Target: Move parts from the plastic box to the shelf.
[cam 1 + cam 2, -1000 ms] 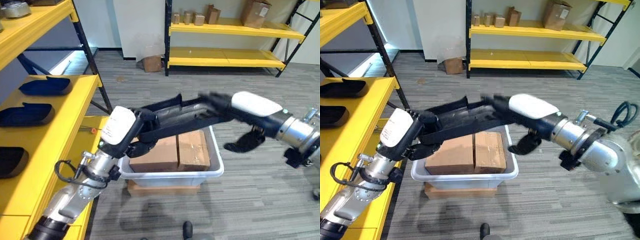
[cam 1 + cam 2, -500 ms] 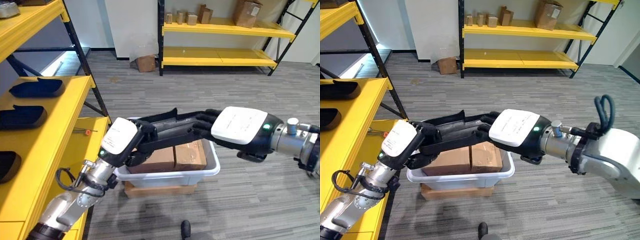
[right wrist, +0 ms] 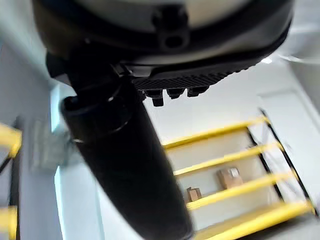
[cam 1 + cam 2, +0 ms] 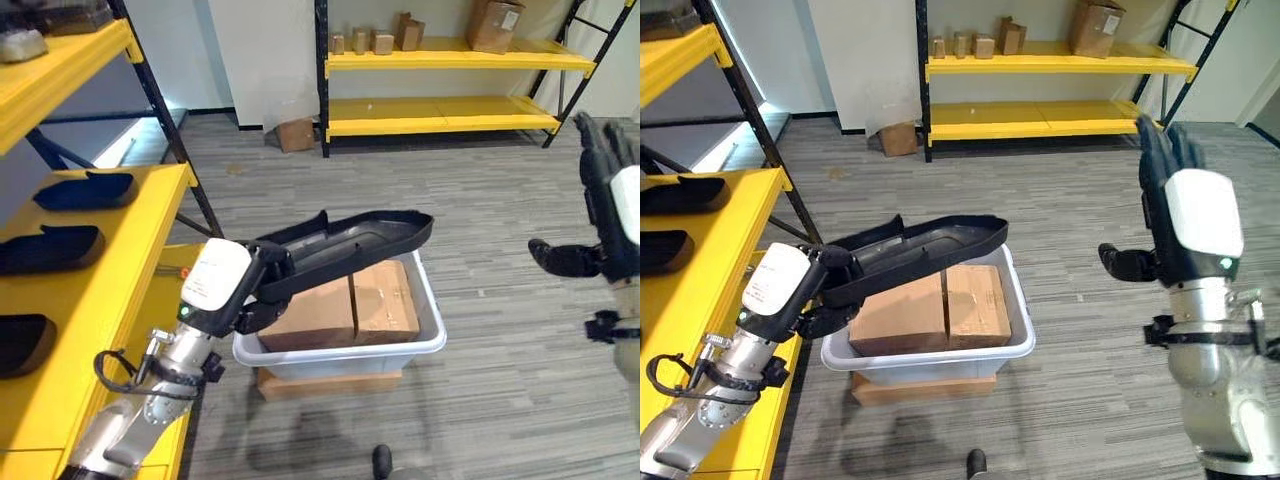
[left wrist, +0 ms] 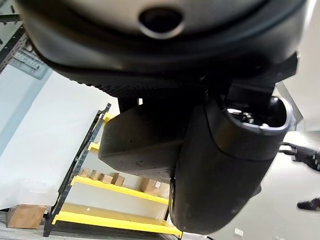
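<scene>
Fingers of the left hand curl round a long, black moulded part (glossy plastic) above the white box; right hand spread wide.

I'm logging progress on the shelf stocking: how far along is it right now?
Done: three dark parts already lie on the yellow shelf at the robot's left. In hand: the left hand grips a long black part, held above the plastic box; the right hand is raised and open, apart from it. Left: placing this part on the shelf. Only cardboard boxes show in the plastic box.
</scene>
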Available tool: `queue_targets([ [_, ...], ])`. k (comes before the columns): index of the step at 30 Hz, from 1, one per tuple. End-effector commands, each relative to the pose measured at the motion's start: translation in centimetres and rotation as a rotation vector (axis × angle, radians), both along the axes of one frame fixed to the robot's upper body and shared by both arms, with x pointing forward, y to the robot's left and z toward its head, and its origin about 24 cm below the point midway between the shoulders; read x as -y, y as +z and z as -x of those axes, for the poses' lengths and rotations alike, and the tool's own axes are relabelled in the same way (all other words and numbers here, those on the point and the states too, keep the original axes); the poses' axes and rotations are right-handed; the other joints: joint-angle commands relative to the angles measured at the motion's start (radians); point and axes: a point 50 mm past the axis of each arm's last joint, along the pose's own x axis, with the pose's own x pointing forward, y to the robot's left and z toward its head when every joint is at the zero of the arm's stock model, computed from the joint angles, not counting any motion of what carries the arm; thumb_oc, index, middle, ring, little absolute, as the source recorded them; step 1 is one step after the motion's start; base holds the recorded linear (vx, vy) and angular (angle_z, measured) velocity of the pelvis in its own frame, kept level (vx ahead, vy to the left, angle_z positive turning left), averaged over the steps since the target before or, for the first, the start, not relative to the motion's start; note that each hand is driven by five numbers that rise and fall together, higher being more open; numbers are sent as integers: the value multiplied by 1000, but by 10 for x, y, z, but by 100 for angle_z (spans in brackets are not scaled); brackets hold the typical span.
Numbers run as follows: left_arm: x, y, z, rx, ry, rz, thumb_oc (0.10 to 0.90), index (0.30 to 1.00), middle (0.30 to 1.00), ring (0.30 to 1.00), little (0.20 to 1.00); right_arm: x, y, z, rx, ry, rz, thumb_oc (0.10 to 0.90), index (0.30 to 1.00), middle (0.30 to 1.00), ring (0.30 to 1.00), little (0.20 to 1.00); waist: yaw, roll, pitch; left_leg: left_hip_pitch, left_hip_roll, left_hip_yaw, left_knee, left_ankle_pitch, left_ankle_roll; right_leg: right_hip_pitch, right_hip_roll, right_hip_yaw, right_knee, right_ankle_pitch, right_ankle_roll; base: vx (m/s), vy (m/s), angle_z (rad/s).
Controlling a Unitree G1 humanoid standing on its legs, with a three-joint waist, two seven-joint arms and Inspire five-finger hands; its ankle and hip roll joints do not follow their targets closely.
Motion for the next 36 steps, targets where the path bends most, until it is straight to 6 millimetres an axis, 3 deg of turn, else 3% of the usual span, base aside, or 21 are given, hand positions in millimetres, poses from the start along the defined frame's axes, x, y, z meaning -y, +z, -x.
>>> queue_targets([
  [1,3,58,-2,317,-27,121,400,300,300,300,300,-2,37,-2,218,46,-90,900,1000,1000,1000,1000,18,-25,-42,13,50,-146,-7,-70,-36,77,10,20,52,-150,61,-63,-83,3],
  [3,2,57,-1,317,-15,123,400,300,300,300,300,-2,30,-3,191,63,-155,900,1000,1000,1000,1000,17,-25,-42,12,51,-149,-7,-68,-37,78,11,17,53,-151,59,-33,-58,2],
  [7,-5,52,4,317,21,194,400,300,300,300,300,-30,-18,-19,-45,262,-414,900,1000,1000,1000,1000,44,-13,-26,3,50,-173,-4,-57,-38,73,20,-4,61,-164,37,-53,-99,5],
  [8,-6,51,4,319,26,197,400,300,300,300,300,-32,-21,-20,-58,275,-437,900,1000,1000,1000,1000,46,-12,-25,1,50,-175,-3,-56,-38,73,21,-7,61,-165,35,-33,-170,5],
  [9,-8,48,6,313,47,205,400,300,300,300,300,-39,-36,-23,-106,320,-557,900,1000,1000,1000,1000,62,-10,-18,-8,49,-186,0,-50,-41,71,28,-21,59,-168,26,-20,-149,10],
  [14,-6,43,12,348,63,230,400,300,300,300,300,-47,-48,-31,-103,336,-660,900,1000,1000,1000,1000,95,11,31,-102,28,-227,-3,-8,-55,30,46,-44,52,-171,6,-187,-58,25],
  [15,-4,43,13,362,57,232,400,300,300,300,300,-50,-50,-33,-110,342,-686,900,1000,1000,1000,1000,103,14,46,-128,25,-221,2,3,-60,24,46,-53,49,-170,5,-286,29,43],
  [16,-1,44,13,383,35,242,400,300,300,300,300,-50,-55,-35,-106,327,-714,900,1000,1000,1000,1000,102,11,62,-154,31,-175,41,-4,-59,14,35,-91,52,-168,3,-371,76,34],
  [18,3,42,14,384,16,270,400,300,300,300,300,-45,-69,-31,-164,363,-853,900,1000,1000,1000,1000,82,-12,59,-137,59,-90,148,-70,-39,-5,-2,-151,76,-162,-4,-276,170,58],
  [19,3,41,14,376,15,283,400,300,300,300,300,-43,-74,-30,-181,372,-888,900,1000,1000,1000,1000,80,-14,52,-116,66,-101,168,-90,-45,-1,-1,-149,78,-171,-2,-178,276,105],
  [22,8,39,10,343,-25,320,400,300,300,300,300,-44,-100,-26,-285,445,-1120,900,1000,1000,1000,1000,65,-12,15,-26,110,-107,192,-56,-74,-5,8,-170,61,-156,-14,-183,350,47],
  [24,12,38,7,325,-45,329,400,300,300,300,300,-48,-109,-24,-330,443,-1119,900,1000,1000,1000,1000,60,-11,12,-16,82,-94,143,-58,-57,-15,-2,-182,53,-124,-7,-210,363,16],
  [28,18,35,4,285,-57,349,400,300,300,300,300,-56,-109,-26,-325,477,-1096,900,1000,1000,1000,1000,59,-15,15,-4,53,-80,93,-94,-38,-6,-18,-181,24,-84,23,-147,274,21],
  [31,18,33,4,257,-77,384,400,300,300,300,300,-56,-97,-29,-245,470,-1094,900,1000,1000,1000,1000,68,-25,23,19,17,-102,19,-101,-21,-35,-41,-173,9,-26,83,-177,333,8],
  [36,23,32,3,264,-83,352,400,300,300,300,300,-58,-91,-22,-223,531,-1204,900,1000,1000,1000,1000,62,-40,23,8,-11,-141,-7,-102,2,-72,-44,-135,34,-14,114,-152,191,12],
])
